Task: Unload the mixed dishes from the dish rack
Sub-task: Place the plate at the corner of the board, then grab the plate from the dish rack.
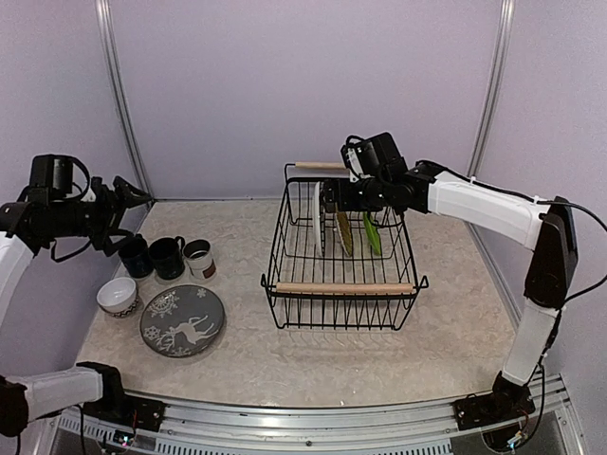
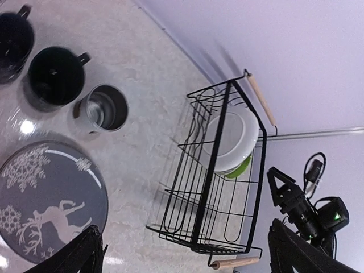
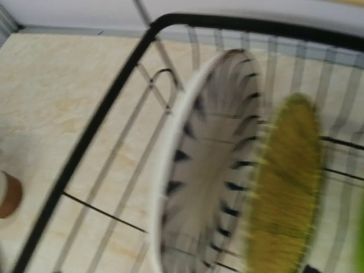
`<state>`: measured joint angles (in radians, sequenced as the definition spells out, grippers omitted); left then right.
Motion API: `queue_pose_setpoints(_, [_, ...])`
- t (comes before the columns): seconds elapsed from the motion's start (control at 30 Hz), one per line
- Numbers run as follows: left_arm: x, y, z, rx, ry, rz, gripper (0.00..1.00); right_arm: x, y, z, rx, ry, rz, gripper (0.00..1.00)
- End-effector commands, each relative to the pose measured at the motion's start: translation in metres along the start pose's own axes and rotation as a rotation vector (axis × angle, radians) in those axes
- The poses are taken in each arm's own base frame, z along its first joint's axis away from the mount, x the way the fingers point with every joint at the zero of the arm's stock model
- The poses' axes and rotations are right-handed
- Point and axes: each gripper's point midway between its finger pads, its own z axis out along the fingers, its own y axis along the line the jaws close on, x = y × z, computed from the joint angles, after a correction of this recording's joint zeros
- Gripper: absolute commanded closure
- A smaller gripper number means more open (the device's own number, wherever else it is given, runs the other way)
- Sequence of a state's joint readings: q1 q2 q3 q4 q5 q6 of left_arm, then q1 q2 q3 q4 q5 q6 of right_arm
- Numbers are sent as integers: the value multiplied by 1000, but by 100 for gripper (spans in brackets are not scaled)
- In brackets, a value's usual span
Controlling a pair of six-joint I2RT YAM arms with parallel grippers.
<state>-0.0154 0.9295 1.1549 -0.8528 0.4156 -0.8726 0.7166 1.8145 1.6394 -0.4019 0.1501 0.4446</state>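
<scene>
The dish rack (image 1: 343,287) stands mid-table with a black-and-white striped plate, a mustard-yellow plate and a lime-green plate (image 1: 372,233) upright in it. My right gripper (image 1: 332,203) hovers open just over the plates' top edges at the rack's back. Its blurred wrist view shows the striped plate (image 3: 210,170) and a mustard-yellow plate (image 3: 284,187) close below, fingers unseen. My left gripper (image 1: 133,220) hangs open and empty above the left group: navy mug (image 1: 135,254), dark green mug (image 1: 168,256), white-brown cup (image 1: 199,259), patterned bowl (image 1: 117,296), grey dish (image 1: 182,320). The left fingertips (image 2: 79,256) are spread wide.
The lilac back wall and side walls close in the table. The rack's wooden handles (image 1: 345,287) lie along its near and far rims. The left wrist view shows the rack (image 2: 227,187) from the side, with the right arm's gripper (image 2: 287,190) beyond it.
</scene>
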Motion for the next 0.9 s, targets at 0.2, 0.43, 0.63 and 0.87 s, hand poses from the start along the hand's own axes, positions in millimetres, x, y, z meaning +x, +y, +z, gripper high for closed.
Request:
queue_pose_setpoints(0.2, [-20, -118, 28, 184, 40, 501, 5, 13, 20, 52, -48, 105, 29, 28])
queue_pose_setpoints(0.43, [-5, -99, 62, 112, 45, 686, 6, 19, 10, 72, 60, 113, 4, 40])
queue_pose_setpoints(0.63, [9, -86, 70, 90, -2, 802, 7, 19, 10, 85, 86, 90, 6, 53])
queue_pose_setpoints(0.87, [8, -69, 73, 36, -23, 809, 7, 19, 17, 99, 75, 79, 21, 63])
